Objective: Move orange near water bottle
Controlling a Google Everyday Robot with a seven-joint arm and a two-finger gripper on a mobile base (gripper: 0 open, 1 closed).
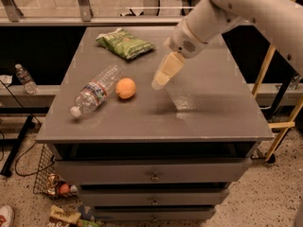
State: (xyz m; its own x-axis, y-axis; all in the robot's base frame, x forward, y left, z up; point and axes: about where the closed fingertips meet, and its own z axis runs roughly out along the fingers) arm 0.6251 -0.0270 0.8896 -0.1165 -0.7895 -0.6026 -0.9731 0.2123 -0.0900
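The orange [125, 88] lies on the grey tabletop [203, 112], touching or nearly touching the right side of the water bottle [95, 90]. The bottle lies on its side, its white cap pointing to the front left and its label around the middle. My gripper [160, 81] hangs above the table to the right of the orange, well apart from it and holding nothing. The white arm comes in from the upper right.
A green crinkly snack bag [124, 43] lies at the back of the tabletop. A small clear bottle [24, 78] stands on a ledge at the far left. Drawers sit under the table, and a wire basket [49, 183] with items stands on the floor at lower left.
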